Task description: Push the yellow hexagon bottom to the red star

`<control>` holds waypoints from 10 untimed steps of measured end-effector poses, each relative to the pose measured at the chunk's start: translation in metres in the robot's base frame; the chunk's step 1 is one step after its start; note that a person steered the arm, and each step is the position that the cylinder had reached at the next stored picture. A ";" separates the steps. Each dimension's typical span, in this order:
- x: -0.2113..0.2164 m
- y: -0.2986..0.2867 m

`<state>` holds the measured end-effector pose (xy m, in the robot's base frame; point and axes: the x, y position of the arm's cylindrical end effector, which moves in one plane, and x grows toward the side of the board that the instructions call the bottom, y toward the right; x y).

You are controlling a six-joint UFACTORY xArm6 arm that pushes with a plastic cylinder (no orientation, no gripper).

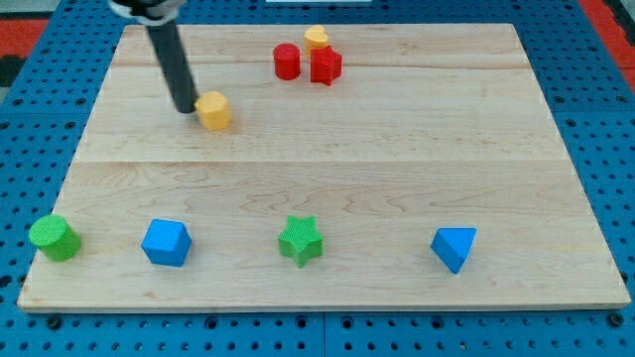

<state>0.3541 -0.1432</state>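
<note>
My tip (186, 106) grips nothing, being a bare rod; it sits just left of the yellow hexagon (213, 110), placed to shove it rightward; the red star (325, 65) lies well right of the hexagon and higher

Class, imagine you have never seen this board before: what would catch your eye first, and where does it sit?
First, the dark rod coming down from the view's top left, my tip just left of the yellow hexagon. Next, a tight cluster at the top centre: a red cylinder, the red star and a small yellow block behind them.
</note>
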 end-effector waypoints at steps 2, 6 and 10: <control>0.034 0.016; 0.008 0.103; 0.058 0.227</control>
